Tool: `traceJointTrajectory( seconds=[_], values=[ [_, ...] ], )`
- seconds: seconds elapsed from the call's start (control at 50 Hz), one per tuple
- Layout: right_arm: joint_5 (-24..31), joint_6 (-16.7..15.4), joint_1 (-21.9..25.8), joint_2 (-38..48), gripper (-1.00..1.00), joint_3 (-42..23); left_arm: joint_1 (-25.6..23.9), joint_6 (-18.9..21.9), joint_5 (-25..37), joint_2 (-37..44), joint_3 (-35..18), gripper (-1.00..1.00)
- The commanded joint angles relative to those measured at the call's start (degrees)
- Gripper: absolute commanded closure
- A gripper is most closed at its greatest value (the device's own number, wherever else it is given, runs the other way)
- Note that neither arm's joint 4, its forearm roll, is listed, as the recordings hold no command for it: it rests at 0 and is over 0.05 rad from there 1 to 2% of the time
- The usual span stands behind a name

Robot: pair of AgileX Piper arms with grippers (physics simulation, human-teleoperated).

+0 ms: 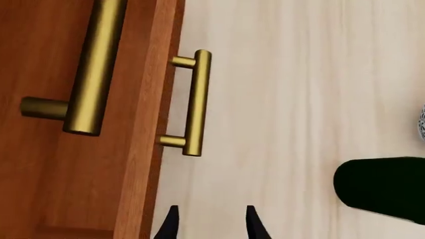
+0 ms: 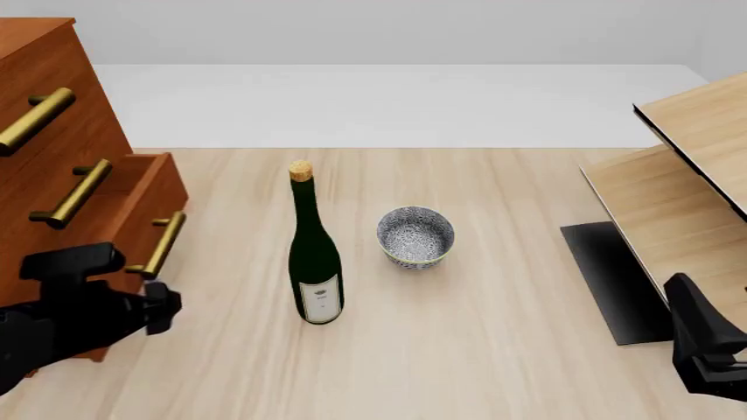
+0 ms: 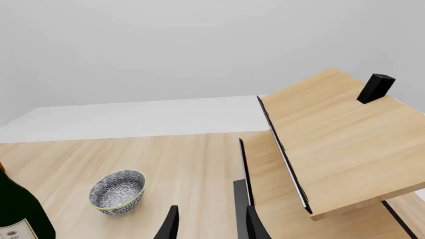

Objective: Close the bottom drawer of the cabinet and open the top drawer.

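Front view: bottom drawer (image 2: 150,206) is sticking out; wine bottle (image 2: 313,254) and bowl (image 2: 415,236) are sitting beside it, both grippers (image 1: 208,224) (image 3: 208,224) spread, holding nothing.

Overhead front; two close wrist views

A reddish-brown wooden cabinet (image 2: 47,105) is showing brass bar handles (image 2: 157,246), while a dark green glass wine bottle (image 2: 314,262) is wearing a white label and tan cork beside a blue-and-white speckled ceramic bowl (image 2: 415,236) on the pale wood-grain table (image 2: 491,332).
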Motion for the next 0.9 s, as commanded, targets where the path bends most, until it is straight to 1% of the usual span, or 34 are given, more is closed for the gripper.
traceJointTrajectory(
  seconds=[0.02, 0.1, 0.14, 0.2, 0.26, 0.66, 0.9],
  values=[
    [0.42, -0.02, 0.11, -0.44, -1.0, 0.01, 3.77, 3.23, -1.53, 0.9, 0.86, -1.0],
    [0.62, -0.06, 0.12, -0.65, -1.0, 0.03, 4.88, 3.62, -1.87, 0.86, 0.96, -1.0],
    [0.76, -0.03, 0.12, -0.81, -1.0, 0.03, 6.37, 4.99, -1.96, 0.54, 0.93, -1.0],
    [0.92, -0.05, 0.13, -1.0, -1.0, 0.04, 7.3, 5.7, -2.29, 0.82, 0.88, -1.0],
    [1.16, -0.04, 0.16, -1.29, -1.0, 0.01, 8.25, 7.62, -2.16, 0.44, 0.54, -1.0],
    [1.26, -0.18, 0.43, -1.38, -1.0, 0.06, 12.56, 9.78, -3.48, 0.83, 1.33, -1.0],
    [1.33, -0.09, 0.44, -1.44, -1.0, 0.03, 14.59, 12.07, -3.65, 0.31, 1.92, -1.0]
  ],
)
